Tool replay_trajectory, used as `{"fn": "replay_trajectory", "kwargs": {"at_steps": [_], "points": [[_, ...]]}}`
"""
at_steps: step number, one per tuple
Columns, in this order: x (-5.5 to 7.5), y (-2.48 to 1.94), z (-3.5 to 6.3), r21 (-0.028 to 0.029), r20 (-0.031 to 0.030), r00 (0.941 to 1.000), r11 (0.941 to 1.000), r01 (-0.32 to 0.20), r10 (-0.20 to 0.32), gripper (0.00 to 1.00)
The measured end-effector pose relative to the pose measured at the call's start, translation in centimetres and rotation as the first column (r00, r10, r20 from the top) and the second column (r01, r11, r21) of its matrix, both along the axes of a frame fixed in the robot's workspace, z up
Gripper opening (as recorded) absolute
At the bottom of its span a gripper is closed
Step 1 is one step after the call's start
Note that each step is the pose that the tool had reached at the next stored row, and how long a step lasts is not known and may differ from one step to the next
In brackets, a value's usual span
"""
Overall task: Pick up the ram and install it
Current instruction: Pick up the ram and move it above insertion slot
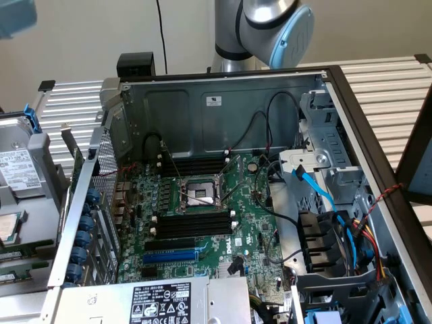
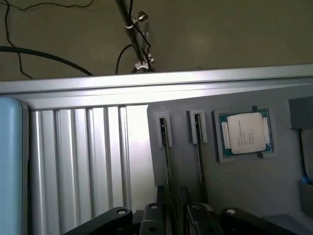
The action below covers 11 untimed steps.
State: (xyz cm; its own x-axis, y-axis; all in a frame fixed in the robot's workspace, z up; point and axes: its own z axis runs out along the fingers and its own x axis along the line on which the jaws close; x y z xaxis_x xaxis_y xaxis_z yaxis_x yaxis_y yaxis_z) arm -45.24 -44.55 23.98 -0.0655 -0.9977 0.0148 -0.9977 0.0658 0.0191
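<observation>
A: Gripper first. State?

B: The gripper (image 2: 174, 196) sits at the near end of the ram (image 2: 167, 152). I cannot tell whether it is spread or clamped, or whether it touches the stick.

A: And where is the ram?

B: It stands on edge in a white clip (image 2: 163, 128) on the grey tray (image 2: 274, 186), near the processor (image 2: 244, 133). A second stick (image 2: 199, 147) stands between it and the processor, just beside the processor.

A: So how far along?

B: Early, I'd judge. The ram is not lifted out of the tray and nothing is installed. In the exterior view the black slots (image 1: 192, 223) on the motherboard (image 1: 250, 223) lie empty, with no green stick in any of them. That leaves both the pick and the install.
</observation>
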Motion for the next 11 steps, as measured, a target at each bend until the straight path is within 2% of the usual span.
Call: {"fn": "replay_trajectory", "kwargs": {"at_steps": [8, 11], "points": [[0.0, -0.07, -1.46, 0.0, 0.0001, 1.0, 1.0, -0.006, 0.006, 0.25], [0.0, -0.08, -1.53, -0.0001, -0.0005, 1.0, 1.0, -0.006, 0.006, 0.25]]}}
